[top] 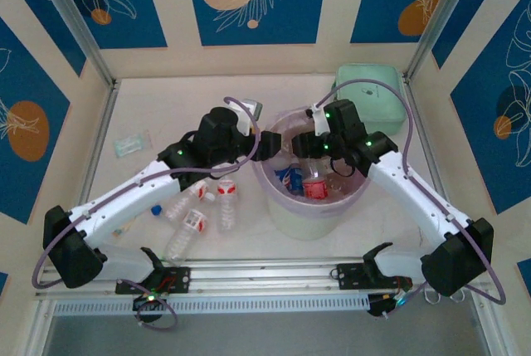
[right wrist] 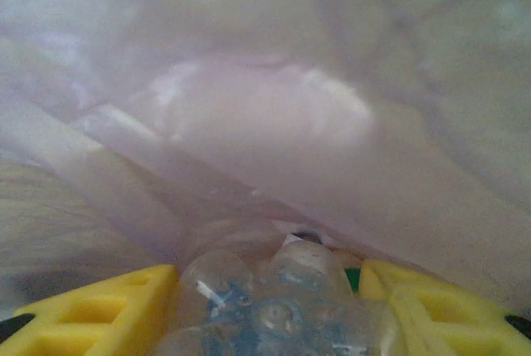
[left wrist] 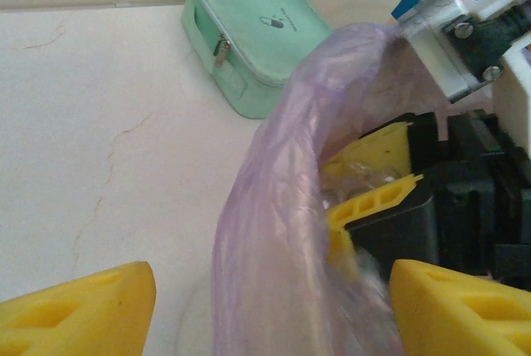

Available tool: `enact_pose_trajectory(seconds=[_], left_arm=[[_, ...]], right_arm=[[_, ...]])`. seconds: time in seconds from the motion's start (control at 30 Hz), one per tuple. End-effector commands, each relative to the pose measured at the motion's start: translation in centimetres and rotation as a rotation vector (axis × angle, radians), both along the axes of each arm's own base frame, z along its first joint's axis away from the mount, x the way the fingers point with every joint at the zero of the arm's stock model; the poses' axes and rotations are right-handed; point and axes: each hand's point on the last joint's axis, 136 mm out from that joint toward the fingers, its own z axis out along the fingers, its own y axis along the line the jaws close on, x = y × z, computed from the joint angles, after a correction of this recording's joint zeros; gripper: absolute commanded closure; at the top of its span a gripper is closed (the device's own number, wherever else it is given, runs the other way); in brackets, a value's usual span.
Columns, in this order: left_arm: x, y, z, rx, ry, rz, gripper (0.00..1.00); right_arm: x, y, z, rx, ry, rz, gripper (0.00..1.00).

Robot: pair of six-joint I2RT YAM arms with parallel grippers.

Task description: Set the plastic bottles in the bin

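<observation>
Right wrist: bottle [right wrist: 270, 306] between jaws (apparently)

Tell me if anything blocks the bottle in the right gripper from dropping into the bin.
Nothing visible does. The right gripper holds the clear bottle over the open bin, with other bottles lying below it. The left gripper stands partly open at the left rim, off to the side.

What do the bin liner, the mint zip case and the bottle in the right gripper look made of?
Bin liner: thin plastic film, translucent lilac, slightly glossy; it drapes in soft wrinkles. Mint zip case: probably fabric or faux leather, matte, with a metal-looking zipper pull. Bottle in the right gripper: clear thin plastic, shiny with moulded ridges.
</observation>
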Motion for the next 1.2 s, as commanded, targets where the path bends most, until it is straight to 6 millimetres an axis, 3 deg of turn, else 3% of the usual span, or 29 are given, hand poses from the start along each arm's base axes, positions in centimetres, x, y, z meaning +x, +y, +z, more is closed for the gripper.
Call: enact_pose_trajectory(seconds=[0.0, 0.07, 0.2, 0.43, 0.57, 0.73, 0.8, 0.87, 0.97, 1.07, 1.17], left_arm=[[0.0, 0.2, -0.7, 0.032, 0.000, 0.007, 0.27], [0.0, 0.2, -0.5, 0.028, 0.001, 0.010, 0.27], [0.0, 0.3, 0.6, 0.007, -0.018, 0.010, 0.27], [0.1, 1.0, 4.6, -0.006, -0.110, 0.019, 0.21], [-0.1, 2.2, 7.0, 0.020, -0.172, 0.035, 0.11], [-0.3, 5.6, 8.5, 0.083, -0.228, 0.123, 0.07], [-0.2, 7.5, 7.8, 0.124, -0.210, 0.171, 0.07], [-0.1, 9.4, 6.2, 0.179, -0.174, 0.219, 0.07], [-0.3, 11.9, 2.5, 0.262, -0.088, 0.265, 0.08], [-0.9, 14.2, -1.3, 0.384, 0.009, 0.313, 0.08], [-2.0, 15.1, -4.8, 0.445, 0.116, 0.328, 0.12]], right_arm=[[-2.3, -0.5, -6.2, -0.057, 0.204, -0.030, 0.76], [-2.1, -0.8, -6.0, -0.058, 0.183, -0.043, 0.68], [-1.2, -1.2, -3.3, -0.036, 0.104, -0.056, 0.47], [1.9, -2.1, 1.1, -0.018, -0.033, -0.067, 0.16], [3.9, -2.5, 2.2, 0.021, -0.065, -0.081, 0.06], [6.1, -2.0, 3.6, 0.047, -0.166, -0.089, 0.01], [7.0, -2.0, 4.6, 0.055, -0.213, -0.102, 0.00], [6.7, -1.6, 5.8, 0.067, -0.202, -0.089, 0.01], [5.2, -2.1, 7.5, 0.040, -0.195, -0.084, 0.01], [3.2, -3.7, 9.3, -0.007, -0.161, -0.102, 0.01], [0.8, -5.0, 11.1, -0.022, -0.134, -0.101, 0.01]])
